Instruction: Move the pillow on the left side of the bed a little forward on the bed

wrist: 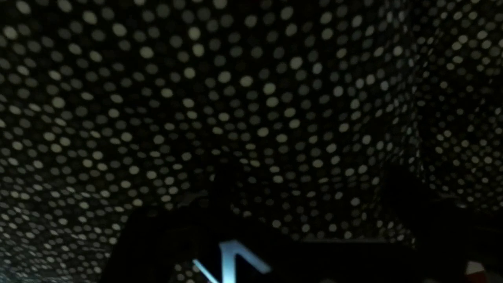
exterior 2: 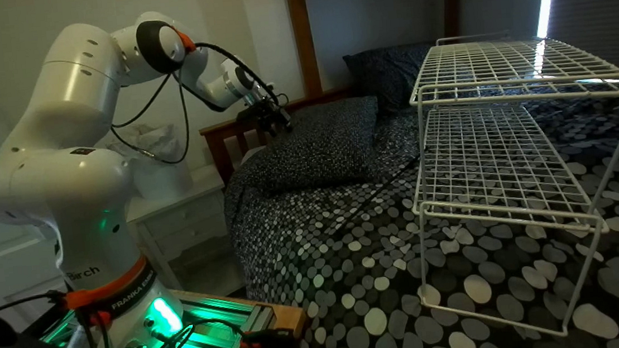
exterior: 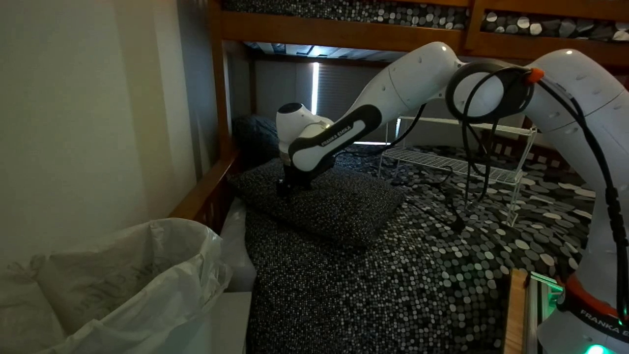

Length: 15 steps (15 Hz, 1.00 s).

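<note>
Mid-frame in an exterior view we note the pillow (exterior: pixel 344 209) lying on the bed (exterior: pixel 393 290). Wrist view: jaws apart, low in frame; contact we cannot tell.

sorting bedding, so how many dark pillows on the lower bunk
2: the near pillow, by the gripper, and the back pillow, propped behind it; others may be hidden behind the wire rack.

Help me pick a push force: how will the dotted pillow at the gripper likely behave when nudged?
The dotted pillow will probably squash before it shifts: its surface looks soft and bulging. It is likely light for its bulk, given that puffed shape. Lying broad side down on the spotted bedspread, it may slide or bunch rather than roll.
</note>
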### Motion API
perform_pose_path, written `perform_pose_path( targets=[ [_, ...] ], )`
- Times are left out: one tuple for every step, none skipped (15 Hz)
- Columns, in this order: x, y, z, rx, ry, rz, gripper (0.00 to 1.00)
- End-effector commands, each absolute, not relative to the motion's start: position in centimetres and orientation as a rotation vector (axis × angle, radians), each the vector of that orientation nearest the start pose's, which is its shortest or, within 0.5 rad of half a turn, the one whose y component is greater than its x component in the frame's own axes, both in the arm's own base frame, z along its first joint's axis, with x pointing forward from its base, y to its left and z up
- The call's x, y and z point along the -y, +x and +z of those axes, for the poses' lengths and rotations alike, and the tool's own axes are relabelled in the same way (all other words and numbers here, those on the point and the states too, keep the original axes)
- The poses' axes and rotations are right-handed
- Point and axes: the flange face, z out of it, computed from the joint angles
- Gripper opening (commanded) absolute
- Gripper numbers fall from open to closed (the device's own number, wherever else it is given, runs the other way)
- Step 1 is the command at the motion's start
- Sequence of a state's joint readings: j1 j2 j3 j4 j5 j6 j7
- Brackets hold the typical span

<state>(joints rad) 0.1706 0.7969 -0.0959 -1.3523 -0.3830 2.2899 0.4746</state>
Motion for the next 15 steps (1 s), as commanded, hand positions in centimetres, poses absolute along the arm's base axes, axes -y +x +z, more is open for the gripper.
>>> perform_pose_path(
  targets=[
    [-8.2, 74.9, 23.1, 0.043, -3.518, -0.568, 1.00],
    [-8.1, 74.8, 22.2, 0.114, -3.544, -0.611, 1.00],
    [-8.1, 74.8, 21.5, 0.171, -3.569, -0.673, 0.75],
    [-7.8, 74.8, 20.9, 0.212, -3.591, -0.721, 0.74],
    [-7.5, 74.9, 20.5, 0.217, -3.610, -0.758, 0.68],
    [-7.2, 74.9, 20.2, 0.190, -3.627, -0.776, 0.58],
    [-7.0, 74.9, 20.3, 0.143, -3.643, -0.777, 0.50],
    [-6.8, 75.0, 20.3, 0.089, -3.659, -0.789, 0.42],
    [-6.8, 75.0, 20.6, 0.016, -3.666, -0.809, 0.36],
    [-6.8, 74.9, 20.9, -0.052, -3.675, -0.815, 0.27],
    [-6.9, 74.7, 21.2, -0.121, -3.683, -0.792, 0.21],
    [-7.1, 74.5, 21.6, -0.187, -3.700, -0.766, 0.14],
    [-7.3, 74.5, 22.1, -0.261, -3.718, -0.749, 0.06],
    [-7.5, 74.5, 22.7, -0.335, -3.731, -0.746, 0.02],
    [-7.6, 74.8, 24.0, -0.414, -3.729, -0.761, 0.00]
  ],
)
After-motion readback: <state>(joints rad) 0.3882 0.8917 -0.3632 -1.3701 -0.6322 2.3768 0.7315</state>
